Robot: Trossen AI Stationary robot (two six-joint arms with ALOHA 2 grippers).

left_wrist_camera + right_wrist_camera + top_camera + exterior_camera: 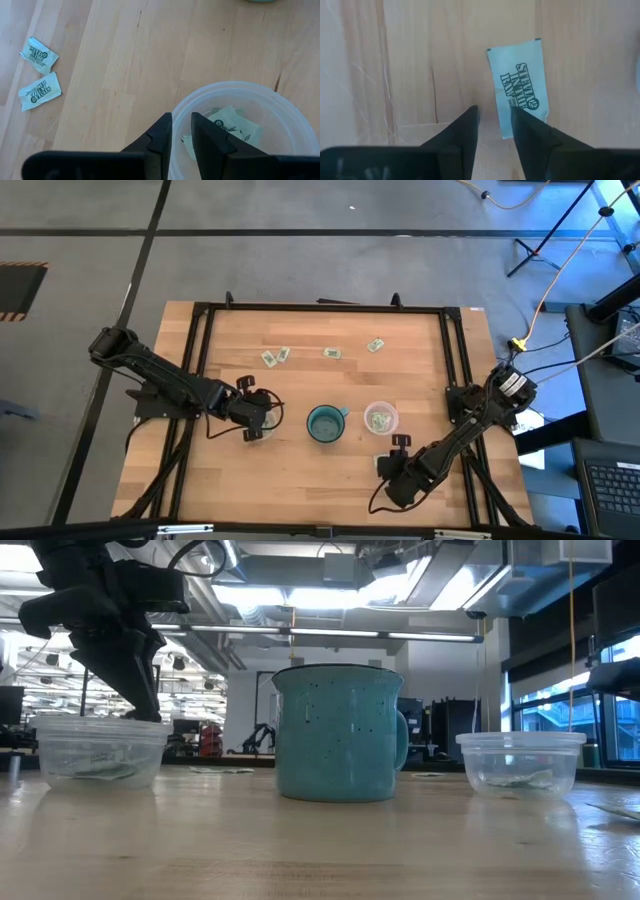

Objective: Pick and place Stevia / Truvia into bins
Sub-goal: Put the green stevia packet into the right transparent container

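Stevia packets: you have four loose at the table's far side (276,357), one (520,95) just beside the right gripper (495,122), others inside both clear cups (381,418). Left gripper (181,134): over the left cup's (235,95) rim, fingers nearly closed, empty. Right gripper: narrowly parted, empty. Teal mug (326,423) between the cups.

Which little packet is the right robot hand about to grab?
Find the teal mug mid-table, then the clear cup beside it. Near the table's front edge waits the right gripper, and the packet lies flat just ahead of its fingers, alone, far from the loose packets at the back.
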